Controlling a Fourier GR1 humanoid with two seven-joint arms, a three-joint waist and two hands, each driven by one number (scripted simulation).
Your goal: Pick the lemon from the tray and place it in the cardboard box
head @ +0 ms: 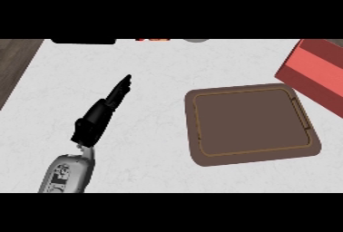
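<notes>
A brown tray (194,136) lies on the white counter right of centre, and nothing shows on its flat inside. No lemon is visible anywhere. A red box (315,72) sits tilted at the right edge, just past the tray's far right corner; only part of it is in view. My left hand (100,115) rests on the left side of the counter, well left of the tray, with its fingers straight and pointing away and to the right. It holds nothing. My right hand does not show.
Dark wood floor (13,59) runs along the counter's left edge. A black object (84,41), a small red item (153,39) and a grey round thing (195,40) peek in along the far edge.
</notes>
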